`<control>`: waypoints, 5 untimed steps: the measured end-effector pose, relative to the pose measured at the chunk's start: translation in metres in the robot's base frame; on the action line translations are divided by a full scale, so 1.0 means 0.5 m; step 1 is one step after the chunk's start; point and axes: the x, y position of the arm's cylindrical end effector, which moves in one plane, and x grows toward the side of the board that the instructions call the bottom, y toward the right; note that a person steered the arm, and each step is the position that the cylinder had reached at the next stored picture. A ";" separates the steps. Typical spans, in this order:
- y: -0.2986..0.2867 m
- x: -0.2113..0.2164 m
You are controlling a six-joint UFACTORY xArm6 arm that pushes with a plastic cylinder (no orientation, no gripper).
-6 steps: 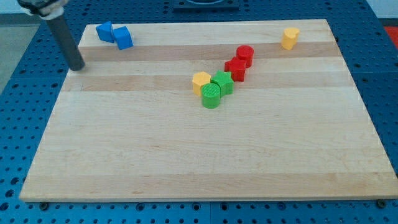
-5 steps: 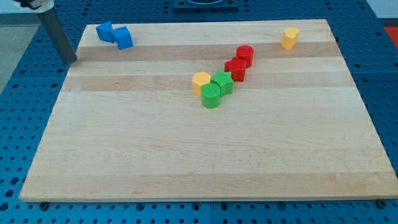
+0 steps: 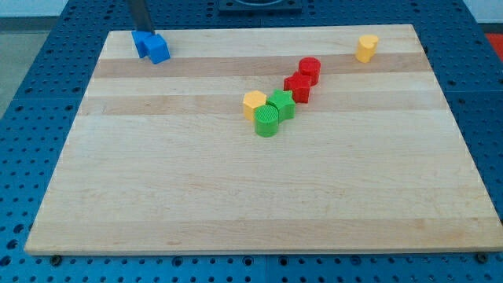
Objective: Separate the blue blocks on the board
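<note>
My tip, the lower end of the straight dark rod, is standing at the view's top left, right behind the two blue blocks and seemingly touching the rear one. It is a bare rod with nothing to open or close, and it is holding nothing.

The rear blue block is sitting partly hidden behind the front blue block, a chunky slanted piece, and the two are pressing against each other near the board's top-left corner, so they are not lying apart. Their exact shapes are hard to make out.

Moving rightwards, a cluster is sitting around the middle: a yellow hexagonal block is touching a green ribbed cylinder, which is leaning against a green star-shaped block. Just up and to the right, a red star-shaped block is touching a red cylinder. Far off at the top right, a yellow cylinder-like block is standing alone.

No writing or labels are readable anywhere.

Everything is resting on a pale wooden board of joined planks, which is lying on a blue perforated table dotted with holes.
</note>
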 end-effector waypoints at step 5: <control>0.132 0.071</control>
